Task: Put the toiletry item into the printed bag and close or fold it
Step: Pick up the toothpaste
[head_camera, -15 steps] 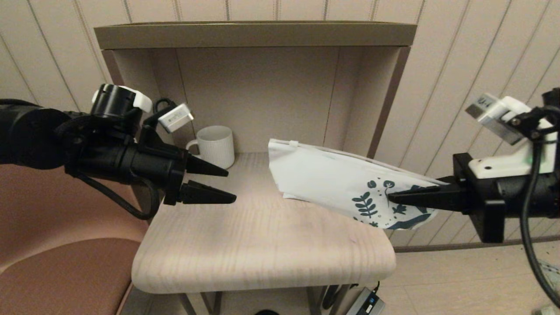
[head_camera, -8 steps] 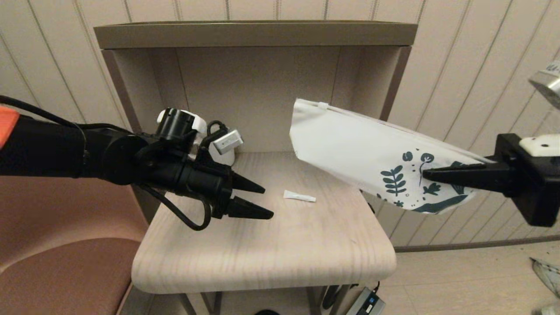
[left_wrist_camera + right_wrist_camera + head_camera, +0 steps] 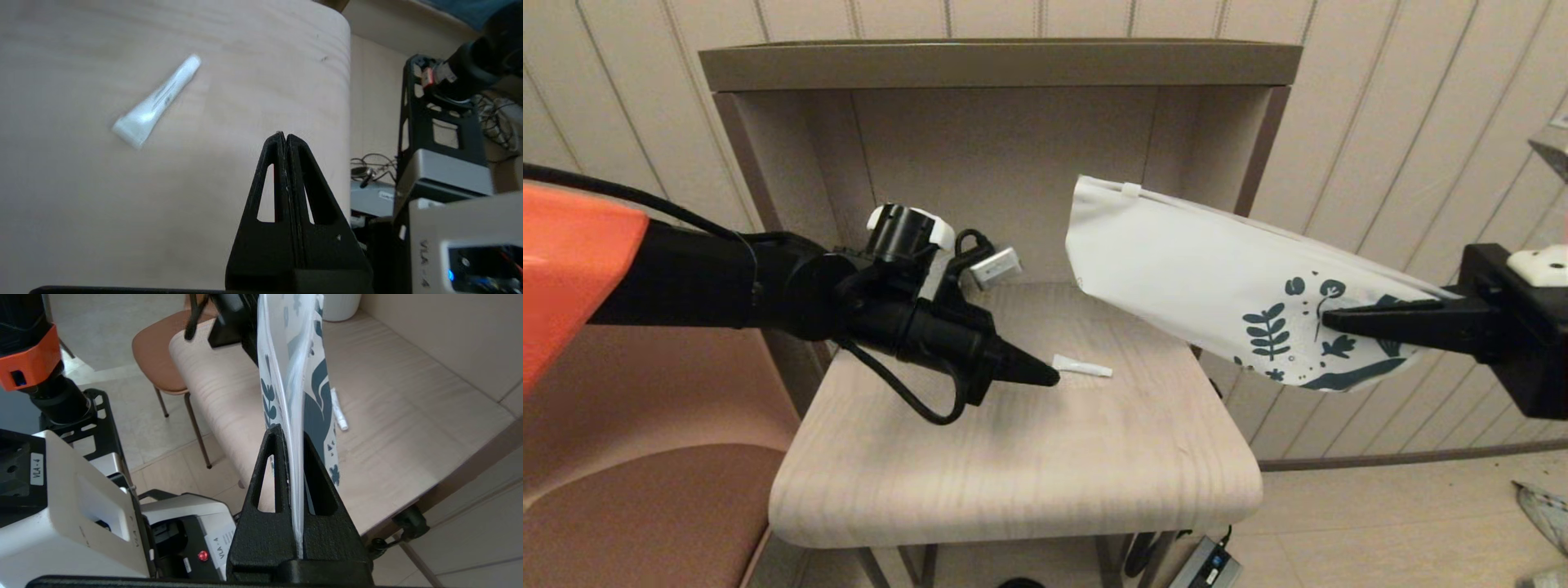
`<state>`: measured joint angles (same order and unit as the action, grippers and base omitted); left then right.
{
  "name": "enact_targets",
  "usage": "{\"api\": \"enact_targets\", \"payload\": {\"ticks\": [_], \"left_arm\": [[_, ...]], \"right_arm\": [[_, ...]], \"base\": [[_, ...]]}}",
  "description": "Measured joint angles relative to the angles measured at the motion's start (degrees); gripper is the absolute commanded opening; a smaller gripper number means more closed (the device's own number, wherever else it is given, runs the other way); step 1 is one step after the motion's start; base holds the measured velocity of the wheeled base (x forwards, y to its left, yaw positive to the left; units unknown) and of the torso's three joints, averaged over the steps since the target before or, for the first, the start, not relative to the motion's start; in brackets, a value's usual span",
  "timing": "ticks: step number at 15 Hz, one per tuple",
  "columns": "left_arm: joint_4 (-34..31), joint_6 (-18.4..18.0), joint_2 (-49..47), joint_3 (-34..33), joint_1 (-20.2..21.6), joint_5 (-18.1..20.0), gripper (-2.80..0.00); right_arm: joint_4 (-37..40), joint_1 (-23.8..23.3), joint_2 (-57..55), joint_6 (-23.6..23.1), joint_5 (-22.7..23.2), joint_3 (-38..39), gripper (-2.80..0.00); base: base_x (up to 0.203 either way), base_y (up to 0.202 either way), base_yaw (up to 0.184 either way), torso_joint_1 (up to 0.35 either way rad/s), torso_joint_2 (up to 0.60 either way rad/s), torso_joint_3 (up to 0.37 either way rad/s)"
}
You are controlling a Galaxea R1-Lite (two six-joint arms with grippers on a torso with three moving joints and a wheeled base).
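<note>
The left gripper (image 3: pixel 1049 376) has snapped shut beside the tiny white squeeze tube (image 3: pixel 1082 367), missing it; the right gripper (image 3: pixel 1327 319) still pinches the thin white leaf-printed bag (image 3: pixel 1201 278) aloft.

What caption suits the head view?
Right gripper holds up white leaf-printed bag; shut left gripper nears tiny white tube.

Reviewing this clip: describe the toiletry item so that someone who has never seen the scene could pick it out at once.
Look at the pale wooden table under the shelf. Near its middle, just ahead of the shut left gripper, lies the toiletry item: a tiny white squeeze tube, flat on the wood. It is far smaller than the printed bag that the right gripper holds in the air.
</note>
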<state>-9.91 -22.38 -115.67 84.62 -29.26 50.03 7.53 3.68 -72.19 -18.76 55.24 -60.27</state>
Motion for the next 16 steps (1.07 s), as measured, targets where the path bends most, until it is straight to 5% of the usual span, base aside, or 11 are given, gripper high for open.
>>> {"api": "enact_targets", "payload": {"ticks": [4, 5, 16], "left_arm": [[-0.06, 0.39, -2.60, 4.21, -1.44, -2.06, -2.80], [-0.09, 0.43, -3.43, 5.20, -1.49, -2.59, 0.00], [0.71, -4.88, -12.11, 12.90, -1.69, -5.00, 0.00]], "right_arm": [[0.00, 0.09, -0.38, -0.02, 0.00, 0.10, -2.80], [-0.04, 0.09, -0.52, 0.00, -0.06, 0.13, -2.80], [-0.09, 0.34, -1.71, -0.26, 0.05, 0.85, -2.80]], "base": [[0.000, 0.000, 0.000, 0.000, 0.00, 0.000], [0.000, 0.000, 0.000, 0.000, 0.00, 0.000], [0.000, 0.000, 0.000, 0.000, 0.00, 0.000]]}}
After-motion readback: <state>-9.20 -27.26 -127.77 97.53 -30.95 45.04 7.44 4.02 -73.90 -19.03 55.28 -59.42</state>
